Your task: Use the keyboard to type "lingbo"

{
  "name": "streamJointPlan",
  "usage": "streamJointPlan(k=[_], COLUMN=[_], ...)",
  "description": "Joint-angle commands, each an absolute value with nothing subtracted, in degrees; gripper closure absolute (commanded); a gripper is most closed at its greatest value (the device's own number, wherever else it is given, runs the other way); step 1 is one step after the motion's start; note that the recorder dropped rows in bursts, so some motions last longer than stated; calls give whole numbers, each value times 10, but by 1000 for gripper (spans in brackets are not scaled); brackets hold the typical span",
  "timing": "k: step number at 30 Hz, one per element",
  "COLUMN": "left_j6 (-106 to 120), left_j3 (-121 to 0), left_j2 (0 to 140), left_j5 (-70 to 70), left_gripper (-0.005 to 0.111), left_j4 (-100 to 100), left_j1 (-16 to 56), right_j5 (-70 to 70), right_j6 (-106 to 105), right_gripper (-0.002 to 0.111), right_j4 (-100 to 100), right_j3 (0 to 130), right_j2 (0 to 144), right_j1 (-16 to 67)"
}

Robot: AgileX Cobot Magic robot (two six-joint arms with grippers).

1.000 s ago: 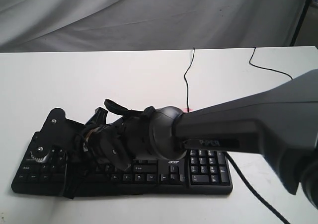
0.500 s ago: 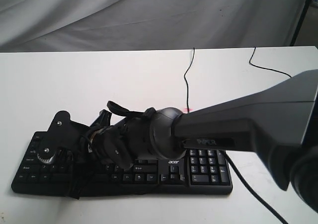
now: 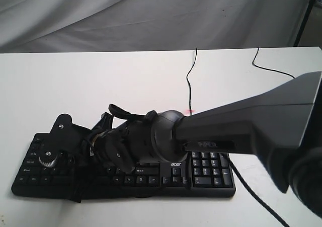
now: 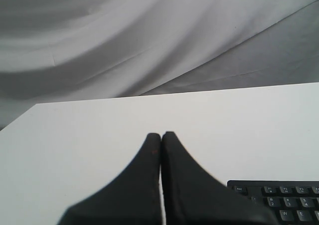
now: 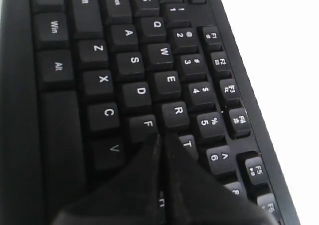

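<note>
Grey draped cloth (image 3: 151, 15) fills the background, and below it the white bench (image 3: 100, 81) spreads wide. Across the picture sweeps the big grey right arm (image 3: 251, 121), reaching over the keyboard (image 3: 206, 169) towards its letter end. The keyboard lies flat on the near part of the bench, number pad and white acer logo showing clear of the arm, much of the middle hidden beneath the wrist.

Up close now on the right gripper (image 5: 160, 137): its two black fingers (image 5: 139, 180) are pressed together, nothing between them, and the joined tip sits over the keyboard's letter block, right at the F, R and T keys. Whether it touches a key, I cannot tell.

Over to the left gripper (image 4: 161, 135): fingers also shut tight and empty, held well above the bench and pointing nearly level.

One thin black cable (image 3: 190, 76) runs away from the keyboard's far edge. A second black cable (image 3: 271, 68) curls beyond the keyboard's number-pad end.
</note>
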State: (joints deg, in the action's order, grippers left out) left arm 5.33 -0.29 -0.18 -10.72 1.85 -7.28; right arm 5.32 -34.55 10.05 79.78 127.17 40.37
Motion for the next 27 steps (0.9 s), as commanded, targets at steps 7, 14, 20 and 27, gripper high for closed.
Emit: streamJointPlan(k=[7,14,20,27], left_j6=[52,52,52,52], left_j3=[0,0,0,0], left_j2=[0,0,0,0], left_j5=[-105,-105,-105,-105], left_gripper=[106,106,106,106], left_j4=[18,18,18,18], left_j1=[-71,-71,-71,-71], right_j5=[68,70,84,64], right_j6=[-345,-345,-345,-345], right_gripper=[108,108,108,108], right_j4=[97,97,96,96], right_j3=[801,801,791,751], right_j2=[1270,1236,1217,1203], right_j1=[400,400,400,403])
